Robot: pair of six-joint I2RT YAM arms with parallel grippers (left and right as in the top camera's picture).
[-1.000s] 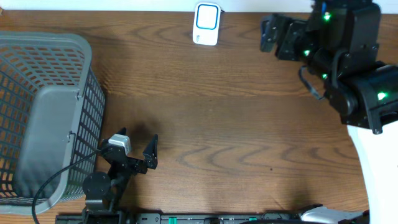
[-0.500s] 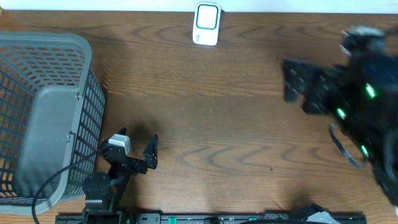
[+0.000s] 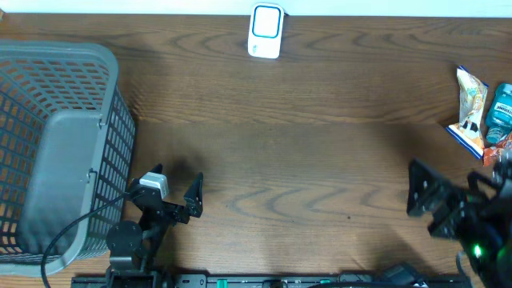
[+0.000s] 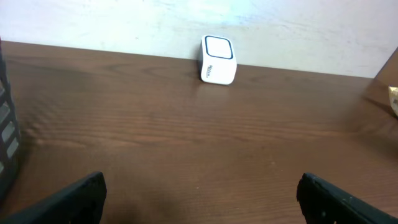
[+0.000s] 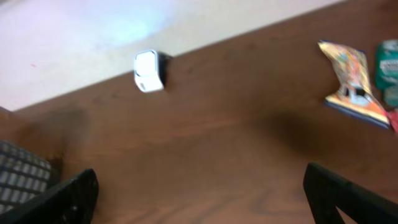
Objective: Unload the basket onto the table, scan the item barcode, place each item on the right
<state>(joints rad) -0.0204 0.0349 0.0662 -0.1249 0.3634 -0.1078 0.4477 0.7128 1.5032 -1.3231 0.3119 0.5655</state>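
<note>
The left hand (image 3: 178,182) and the right hand (image 5: 205,199) are both spread wide, holding nothing. The snack packet (image 3: 470,108) lies at the right edge of the worktop (image 3: 320,160), the white scanner (image 3: 266,30) at its far edge.

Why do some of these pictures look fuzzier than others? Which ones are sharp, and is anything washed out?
Overhead: the table grain and basket are crisp, only the right gripper is smeared. Left wrist: fairly sharp, the white scanner clear, the wall behind it washed out bright. Right wrist: soft all over and tilted, the snack packet print unreadable.
</note>
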